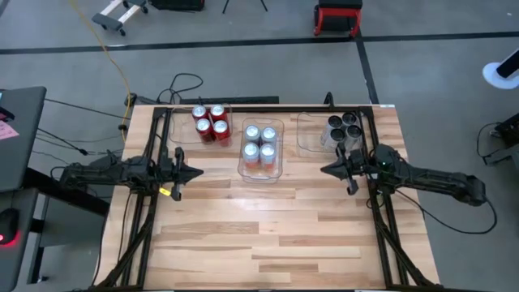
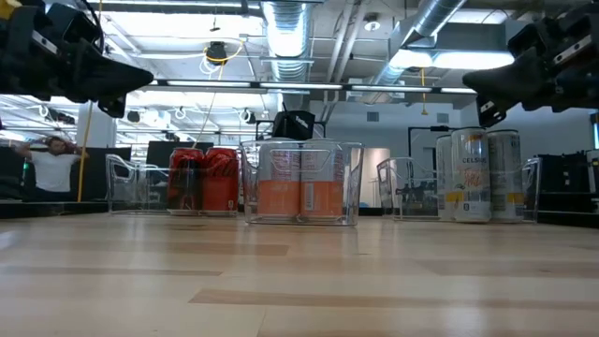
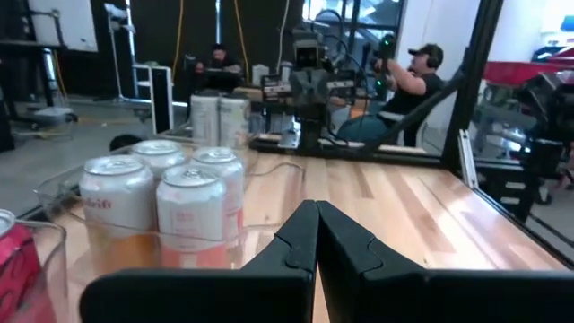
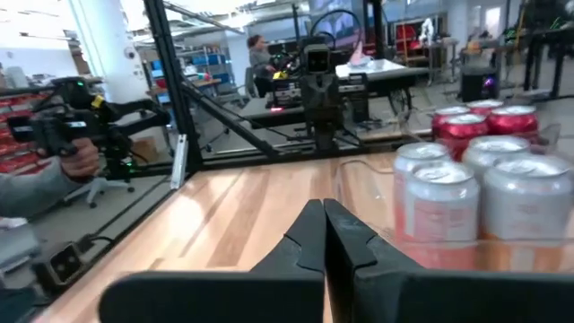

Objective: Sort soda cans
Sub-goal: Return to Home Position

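Observation:
Several red cans [image 1: 210, 122] stand in a clear bin at the table's far left. Several silver cans with orange bands [image 1: 260, 146] stand in the middle bin [image 1: 280, 162]. Several dark-topped cans [image 1: 344, 130] stand in the far right bin. In the low view the red cans [image 2: 204, 180], the silver cans [image 2: 301, 183] and the right group [image 2: 477, 175] stand upright on their bases. My left gripper [image 1: 199, 172] hovers shut above the table left of the middle bin, also seen in its wrist view [image 3: 316, 215]. My right gripper [image 1: 323, 169] hovers shut to the right of it [image 4: 323, 213].
The three clear bins sit along the table's far half. The near half of the wooden table [image 1: 268, 235] is bare planks. Dark frame rails [image 1: 146, 162] run along the table's left and right sides. People sit at desks in the room beyond the table [image 3: 414, 76].

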Motion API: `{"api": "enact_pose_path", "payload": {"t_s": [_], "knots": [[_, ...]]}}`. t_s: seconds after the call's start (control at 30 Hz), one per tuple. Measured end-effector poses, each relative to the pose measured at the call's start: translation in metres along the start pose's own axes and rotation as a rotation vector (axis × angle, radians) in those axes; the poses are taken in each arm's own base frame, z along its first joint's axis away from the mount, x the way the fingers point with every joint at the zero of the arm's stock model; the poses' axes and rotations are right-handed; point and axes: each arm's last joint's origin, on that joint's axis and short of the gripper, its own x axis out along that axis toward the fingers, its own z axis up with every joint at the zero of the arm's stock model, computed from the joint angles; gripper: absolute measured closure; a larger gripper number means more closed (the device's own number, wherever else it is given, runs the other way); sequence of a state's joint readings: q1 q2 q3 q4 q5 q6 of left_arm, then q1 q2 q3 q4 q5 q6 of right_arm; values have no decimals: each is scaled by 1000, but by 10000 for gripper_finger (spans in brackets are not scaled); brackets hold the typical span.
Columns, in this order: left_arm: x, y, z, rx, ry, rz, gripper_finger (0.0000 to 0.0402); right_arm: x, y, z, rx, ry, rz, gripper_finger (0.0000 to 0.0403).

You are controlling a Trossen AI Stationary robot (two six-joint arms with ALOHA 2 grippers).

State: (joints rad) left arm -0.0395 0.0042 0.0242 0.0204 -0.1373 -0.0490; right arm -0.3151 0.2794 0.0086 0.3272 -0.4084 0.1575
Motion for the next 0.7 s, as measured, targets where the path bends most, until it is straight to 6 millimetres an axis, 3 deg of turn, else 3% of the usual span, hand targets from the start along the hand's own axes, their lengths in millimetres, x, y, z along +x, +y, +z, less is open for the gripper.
{"api": "enact_pose_path", "payload": {"t_s": [0.3,0.5,0.7], "knots": [[0,0,-1,4,5,-6,402,-6,-8,7,-17,-53,-23,394],[1,-2,-5,19,8,-64,402,-5,-1,11,36,-99,51,395],[1,-2,-4,26,6,-64,401,-1,6,11,98,-130,-19,395]]}}
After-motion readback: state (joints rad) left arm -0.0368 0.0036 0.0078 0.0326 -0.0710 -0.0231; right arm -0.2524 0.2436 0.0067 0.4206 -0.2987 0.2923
